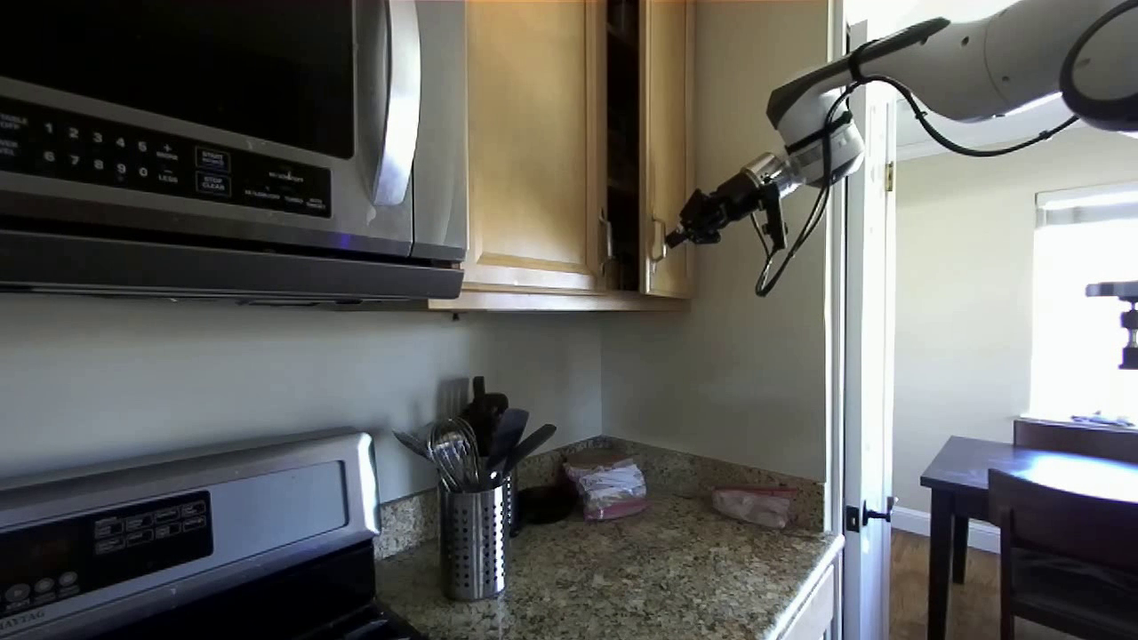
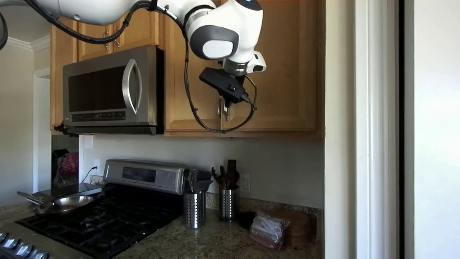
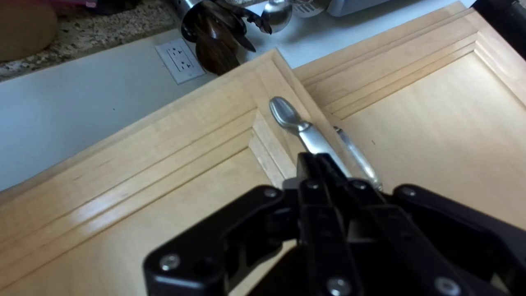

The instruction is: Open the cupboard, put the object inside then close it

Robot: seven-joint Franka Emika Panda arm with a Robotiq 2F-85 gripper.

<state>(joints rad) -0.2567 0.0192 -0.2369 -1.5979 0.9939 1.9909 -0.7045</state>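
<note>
A light maple cupboard [image 1: 551, 300] is mounted in a kitchen corner, above a speckled stone counter [image 1: 649, 569] and just beside a steel microwave [image 1: 440, 116]. In an exterior view, its left-hand door [image 1: 533, 142] appears closed, while the right-hand door [image 1: 669, 124] is ajar; between the two is a tall dark gap, too dim to make out what lies inside.

A white robot arm [image 1: 1031, 67] reaches in from the upper right of that view, its black claw [image 1: 676, 238] angled down toward the ajar door. In the wrist view, the claw is closed, its fingers [image 3: 326, 197] pressed together with nothing visible between them. They cross in front of that door's silver handle [image 3: 287, 115]; whether they touch it cannot be told. The neighbouring door's handle [image 3: 357, 156] is close by.

Below, on the counter, are two perforated steel holders [image 2: 194, 216], full of kitchen utensils, and a clear plastic bag [image 2: 267, 230]. A second bag [image 1: 754, 507] lies against the side backsplash. Left of the counter is a stove [image 2: 115, 174] with a black cooktop, and a shallow frying pan [image 2: 68, 204] sits toward its far side.
</note>
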